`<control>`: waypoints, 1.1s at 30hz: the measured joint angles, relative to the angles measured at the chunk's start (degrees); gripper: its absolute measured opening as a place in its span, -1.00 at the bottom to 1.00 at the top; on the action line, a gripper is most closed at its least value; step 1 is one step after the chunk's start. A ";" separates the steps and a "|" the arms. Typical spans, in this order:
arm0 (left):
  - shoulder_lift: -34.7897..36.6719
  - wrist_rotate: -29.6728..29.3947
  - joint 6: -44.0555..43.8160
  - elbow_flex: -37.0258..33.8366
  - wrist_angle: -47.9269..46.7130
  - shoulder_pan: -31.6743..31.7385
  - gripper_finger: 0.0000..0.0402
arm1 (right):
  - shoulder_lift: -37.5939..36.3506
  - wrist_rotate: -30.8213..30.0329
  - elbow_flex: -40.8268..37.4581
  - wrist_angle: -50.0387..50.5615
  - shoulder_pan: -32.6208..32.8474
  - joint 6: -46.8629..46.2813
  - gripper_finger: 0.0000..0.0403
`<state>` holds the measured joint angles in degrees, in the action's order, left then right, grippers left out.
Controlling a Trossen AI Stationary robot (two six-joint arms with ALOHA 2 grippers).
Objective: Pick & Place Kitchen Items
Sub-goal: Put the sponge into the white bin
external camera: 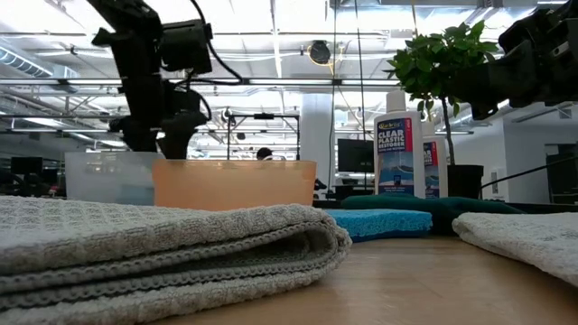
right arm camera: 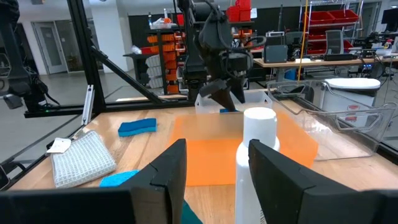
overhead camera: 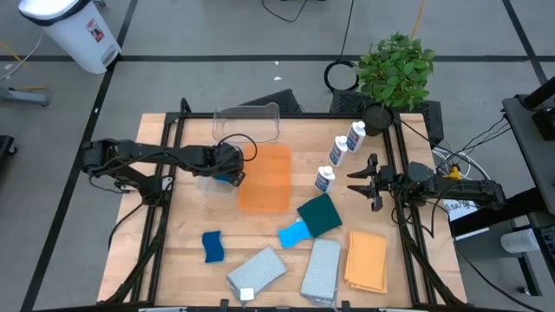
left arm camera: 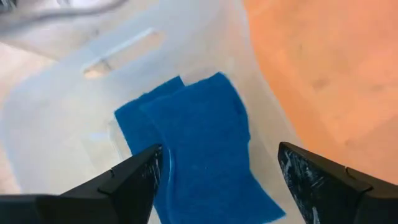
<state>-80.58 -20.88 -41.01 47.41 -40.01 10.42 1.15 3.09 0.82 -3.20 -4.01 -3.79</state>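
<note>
A blue sponge [left arm camera: 193, 143] is seen lying on the floor of a clear tub [left arm camera: 56, 124], directly beneath the left gripper [overhead camera: 232, 166], whose fingers are spread apart with nothing between them. The drop of this item is judged to be complete, and the placing step to be at its close.

The right gripper [overhead camera: 368, 180] is held near the table's right edge, just beside the three white bottles [overhead camera: 338, 154]; its fingers stand part-way apart and nothing is clasped in them, though one bottle looms between them in the right wrist view.

Much of the task is judged still to be done. A second blue sponge [overhead camera: 213, 245], a dark green pad [overhead camera: 320, 215] touching a light blue pad [overhead camera: 295, 232], two grey cloths [overhead camera: 257, 270] and an orange cloth [overhead camera: 366, 258] are left along the table's near side, while a large orange bin stands beside the tub.

For the next move, the left arm would need to be raised clear of the tub's wall before another item is approached from above with the fingers kept wide.
</note>
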 joint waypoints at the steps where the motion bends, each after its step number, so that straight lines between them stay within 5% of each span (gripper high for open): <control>1: 0.00 0.16 0.01 0.81 -0.96 -0.10 0.55 | -0.01 -0.01 -0.01 0.01 -0.01 -0.01 -0.28; 16: 0.00 2.48 -2.37 10.76 -8.38 -10.78 0.50 | 0.00 0.00 0.00 0.00 0.00 0.00 -0.27; 33: 0.00 26.97 -12.46 12.86 -8.26 -32.67 0.46 | 0.00 0.00 0.00 0.00 0.00 0.00 -0.27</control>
<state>-80.58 6.08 -53.48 60.27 -48.27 -22.25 1.15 3.09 0.82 -3.20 -4.01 -3.79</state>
